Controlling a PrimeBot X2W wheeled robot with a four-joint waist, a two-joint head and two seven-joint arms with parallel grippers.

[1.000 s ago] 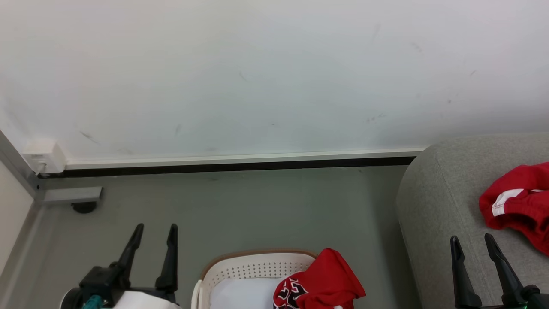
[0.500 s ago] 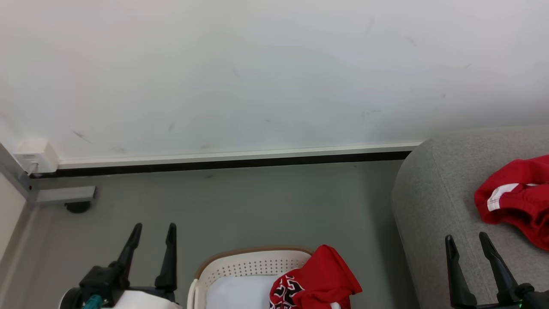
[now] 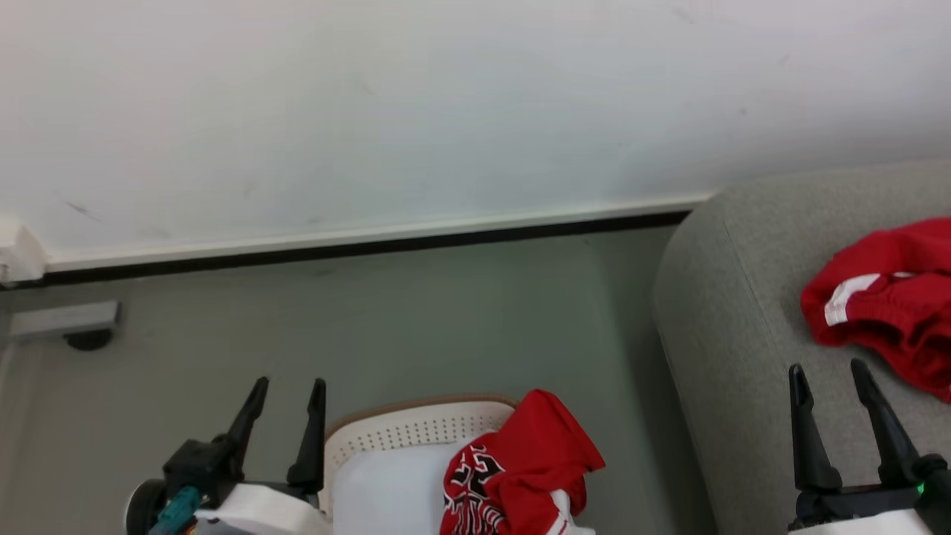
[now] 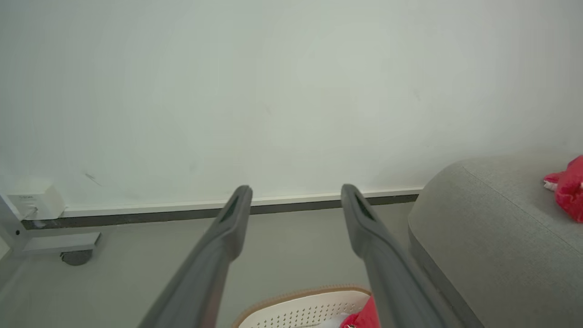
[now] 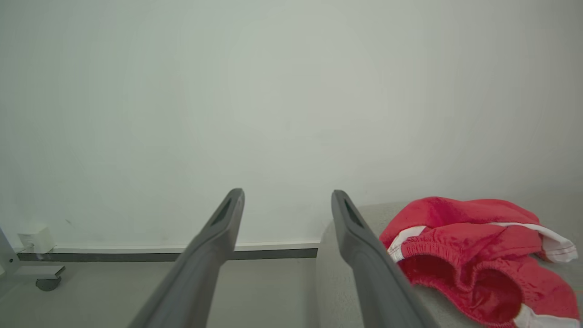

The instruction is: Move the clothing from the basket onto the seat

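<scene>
Fingers (image 3: 249, 416) spread on left gripper (image 3: 290, 382), nothing between them; 7 o'clock in head view, just beside basket (image 3: 416, 427) rim. Same on right gripper (image 3: 827, 365): spread, empty, 5 o'clock, seen against sofa (image 3: 728, 312). Basket at 6 o'clock on floor (image 3: 446, 319), red jersey (image 3: 520, 468) with black-and-white print draped over its 3 o'clock side. Red shorts (image 3: 891, 312), white trim, crumpled on sofa at 3 o'clock, near right gripper, apart from it. Wall (image 3: 446, 111) across 12 o'clock.

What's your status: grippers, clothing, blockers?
Open and empty: left gripper, right gripper. One red garment on the seat; numbered garment draped over the basket rim. Nothing seen in the way.
</scene>
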